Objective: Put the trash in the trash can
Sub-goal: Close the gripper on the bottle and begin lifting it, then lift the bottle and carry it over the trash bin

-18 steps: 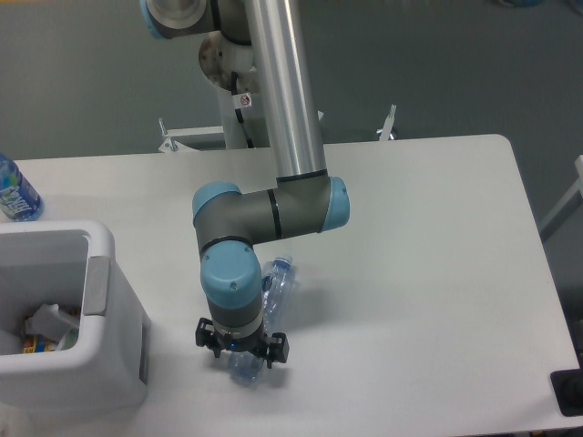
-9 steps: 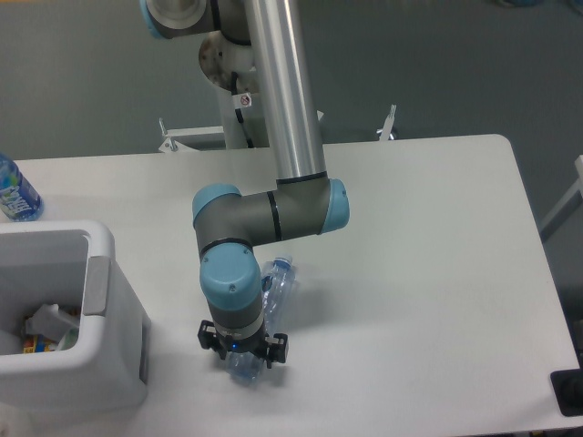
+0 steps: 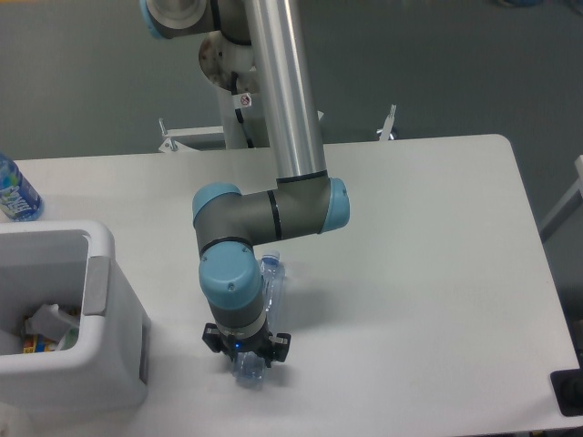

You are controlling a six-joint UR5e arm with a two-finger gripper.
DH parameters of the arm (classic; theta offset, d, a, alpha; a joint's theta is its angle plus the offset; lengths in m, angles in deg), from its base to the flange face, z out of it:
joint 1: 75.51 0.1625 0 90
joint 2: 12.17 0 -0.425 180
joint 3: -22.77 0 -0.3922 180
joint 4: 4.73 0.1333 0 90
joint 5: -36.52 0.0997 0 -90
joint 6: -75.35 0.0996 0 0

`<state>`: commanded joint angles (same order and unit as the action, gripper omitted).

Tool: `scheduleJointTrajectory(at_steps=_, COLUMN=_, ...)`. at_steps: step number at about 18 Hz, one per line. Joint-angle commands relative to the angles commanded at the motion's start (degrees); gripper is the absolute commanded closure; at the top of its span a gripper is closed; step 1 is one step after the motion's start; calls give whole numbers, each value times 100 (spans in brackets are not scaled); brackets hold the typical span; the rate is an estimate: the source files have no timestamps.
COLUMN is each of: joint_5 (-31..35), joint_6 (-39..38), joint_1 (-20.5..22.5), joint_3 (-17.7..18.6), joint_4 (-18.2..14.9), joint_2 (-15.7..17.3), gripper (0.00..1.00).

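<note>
The clear crushed plastic bottle (image 3: 272, 284) with a blue cap lies under my wrist, cap end pointing away and its base showing below the gripper. My gripper (image 3: 247, 357) points straight down over the bottle's lower half, and its fingers look closed on it, though the wrist hides most of the grip. The trash can (image 3: 102, 244), a boxy white bin with a grey side panel, stands at the left front of the table, a hand's width from the gripper. A crumpled white paper piece (image 3: 44, 320) lies inside it.
A water bottle with a bright blue label (image 3: 15, 189) stands at the table's far left edge behind the bin. A black object (image 3: 569, 391) sits at the front right corner. The arm's upper link (image 3: 284, 91) rises over the table's back middle.
The gripper has shifted slightly right and toward the front. The bottle has swung with it, so its cap end is now closer to the wrist and more upright in the picture.
</note>
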<state>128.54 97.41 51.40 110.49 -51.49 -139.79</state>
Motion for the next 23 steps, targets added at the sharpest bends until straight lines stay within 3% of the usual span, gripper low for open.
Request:
scheduleJointTrajectory(at_steps=13, joint_5=-44, joint_6=9, joint_1=219, joint_3=-431, joint_4=9, joint_2=255, gripper=45)
scheduleJointTrajectory(at_steps=17, joint_5=-61, joint_6=9, joint_1=360, joint_3=-466, joint_4=0, joint_2=623, gripper=45)
scheduleJointTrajectory(at_steps=20, joint_5=-79, joint_6=-44, joint_1=448, joint_3=-763, joint_4=9, joint_2=826, gripper=45)
scheduleJointTrajectory(at_steps=23, joint_5=-114, joint_6=-631, joint_1=615, joint_3=-1299, joint_4=35, joint_2=975, gripper=45)
